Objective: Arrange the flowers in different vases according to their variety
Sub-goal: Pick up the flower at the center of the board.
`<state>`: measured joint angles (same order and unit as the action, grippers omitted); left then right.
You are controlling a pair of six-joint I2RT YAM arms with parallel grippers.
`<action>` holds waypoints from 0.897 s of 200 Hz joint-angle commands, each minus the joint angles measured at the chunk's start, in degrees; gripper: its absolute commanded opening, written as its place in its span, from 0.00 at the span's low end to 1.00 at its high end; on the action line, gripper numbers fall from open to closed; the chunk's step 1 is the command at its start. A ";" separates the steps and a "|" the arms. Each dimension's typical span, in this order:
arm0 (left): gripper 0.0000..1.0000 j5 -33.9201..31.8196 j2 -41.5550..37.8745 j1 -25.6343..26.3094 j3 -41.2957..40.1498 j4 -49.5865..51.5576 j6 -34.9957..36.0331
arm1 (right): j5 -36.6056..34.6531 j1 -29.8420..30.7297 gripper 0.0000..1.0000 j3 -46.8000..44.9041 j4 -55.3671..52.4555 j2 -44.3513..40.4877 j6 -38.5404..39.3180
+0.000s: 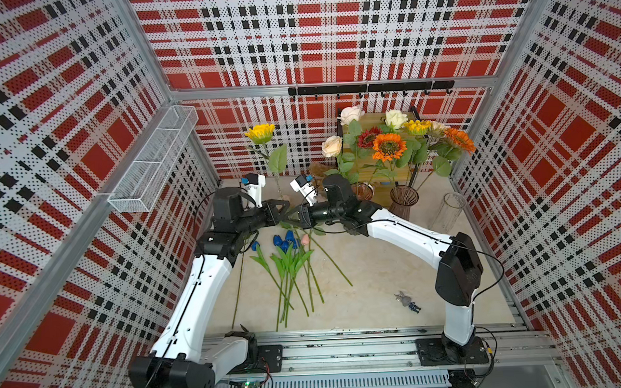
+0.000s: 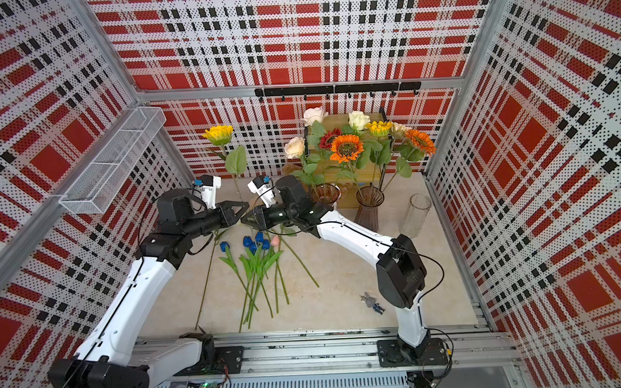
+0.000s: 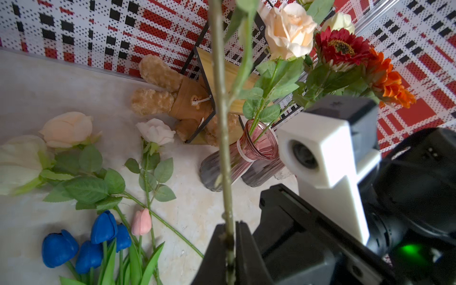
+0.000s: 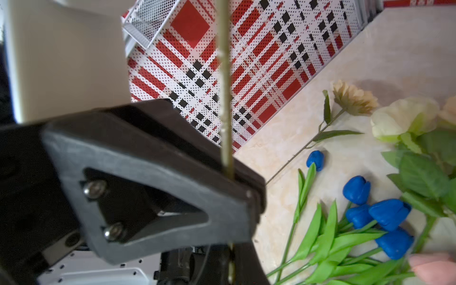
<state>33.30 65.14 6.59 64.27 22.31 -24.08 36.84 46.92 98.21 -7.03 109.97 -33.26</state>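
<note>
Yellow sunflower [image 1: 260, 132] being passed between tools
Its stem [image 3: 222, 123] is being clamped by right tool [image 1: 292, 217]; left tool [image 1: 283, 213] narrow around it, grip unclear; next, carrying into the sunflower vase [image 1: 404, 195].

Red plaid perforated walls [image 1: 314, 42]; beige marble floor [image 1: 375, 270]; wire basket [image 1: 151, 161] on wall.

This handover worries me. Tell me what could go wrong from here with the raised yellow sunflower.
1. The left hand and right hand meet at one spot on the stem of the yellow sunflower, far below its bloom; top-heavy, it may swing or twist.
2. The sunflower vase is already crowded; the big leaf could snag there.
3. The blue tulips lie right below; a dropped stem could scatter them.
</note>
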 commanded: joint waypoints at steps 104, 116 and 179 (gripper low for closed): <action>0.88 -16.52 -0.40 -15.18 1.24 19.30 4.96 | -19.31 -0.44 0.00 4.99 -9.12 -7.88 8.62; 0.88 -17.31 0.53 -17.46 -0.29 21.11 5.00 | -20.28 -0.85 0.00 4.71 -9.06 -9.23 9.30; 0.84 -17.78 13.66 -21.18 -3.24 24.37 7.38 | -24.88 -0.86 0.00 4.62 -9.76 -17.40 14.74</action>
<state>16.62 75.64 -13.76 61.56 44.27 -18.94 15.51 46.17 101.62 -16.64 96.79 -21.96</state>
